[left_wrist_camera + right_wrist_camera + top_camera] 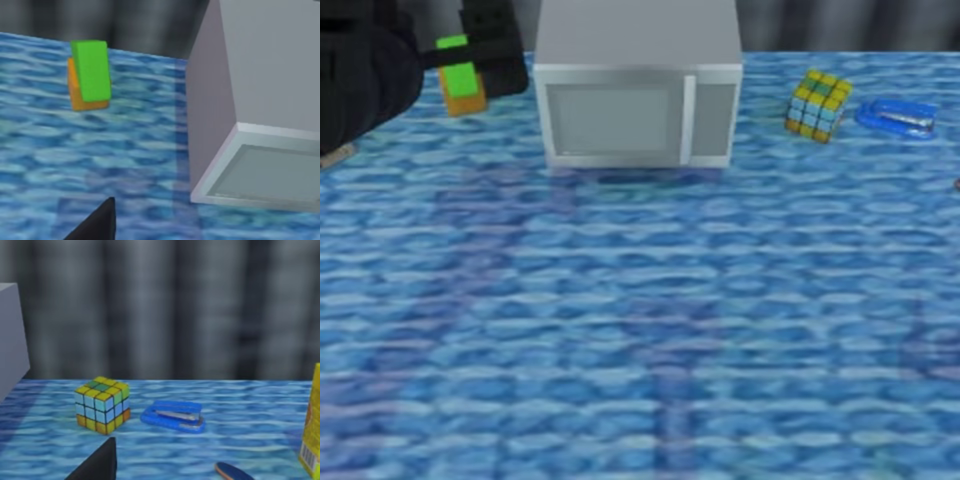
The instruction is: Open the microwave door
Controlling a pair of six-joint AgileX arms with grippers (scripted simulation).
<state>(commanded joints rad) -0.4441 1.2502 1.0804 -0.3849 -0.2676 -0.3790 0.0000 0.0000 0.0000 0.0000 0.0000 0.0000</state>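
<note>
The light-grey microwave [638,40] stands at the back middle of the table. Its door [612,118] faces the front and lies flush, with the vertical bar handle [688,118] beside the plain control panel [714,115]. My left gripper [490,60] hovers at the back left, left of the microwave and apart from it, open and holding nothing. In the left wrist view one dark fingertip [102,220] shows, with the microwave's side wall [210,100] and the door [270,175] beyond. My right arm is out of the top view. A single fingertip [102,462] appears in its wrist view, open and empty.
A green and orange block [460,85] sits under my left gripper. Right of the microwave lie a colour cube [818,103] and a blue stapler [897,117]. The right wrist view also shows a yellow box [312,430] and a flat blue and orange object [232,472].
</note>
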